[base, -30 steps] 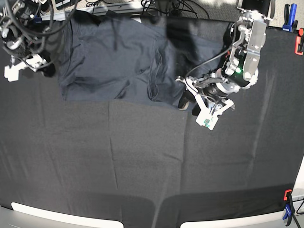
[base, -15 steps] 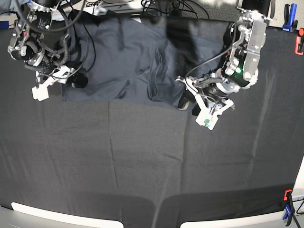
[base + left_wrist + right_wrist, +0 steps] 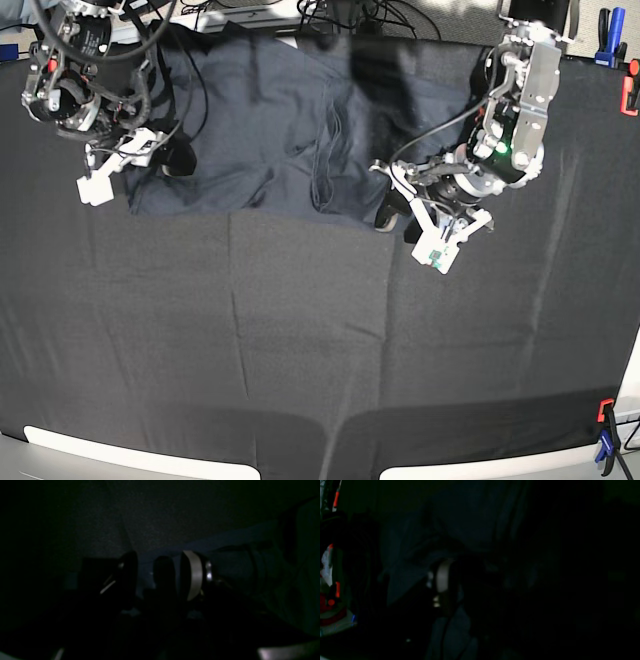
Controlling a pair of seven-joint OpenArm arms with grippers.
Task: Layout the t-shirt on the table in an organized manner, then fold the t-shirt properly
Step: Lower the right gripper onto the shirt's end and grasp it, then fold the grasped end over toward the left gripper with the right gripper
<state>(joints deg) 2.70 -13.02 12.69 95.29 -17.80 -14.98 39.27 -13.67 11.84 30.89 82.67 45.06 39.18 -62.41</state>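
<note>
The dark navy t-shirt (image 3: 290, 110) lies spread and wrinkled across the far part of the table (image 3: 300, 340). My left gripper (image 3: 399, 222) hovers over the shirt's near right corner, its two black fingertips apart above the hem. The left wrist view is very dark, with a pale-banded finger (image 3: 192, 577) and shirt fabric (image 3: 250, 562) to its right. My right gripper (image 3: 172, 158) hovers over the shirt's left edge. In the dim right wrist view, one pale finger (image 3: 442, 576) shows against folds of the t-shirt (image 3: 470, 517), and the gap between its jaws is hidden.
A blue clamp (image 3: 606, 40) and a red clamp (image 3: 630, 95) sit at the far right corner. Another clamp (image 3: 605, 432) holds the near right edge. Cables (image 3: 340, 15) crowd the far edge behind the shirt. Black cloth stretches toward the pale front edge (image 3: 100, 445).
The right arm swung in from the far left over the shirt's left edge, then drew back slightly toward the far side. The left arm has stayed still.
</note>
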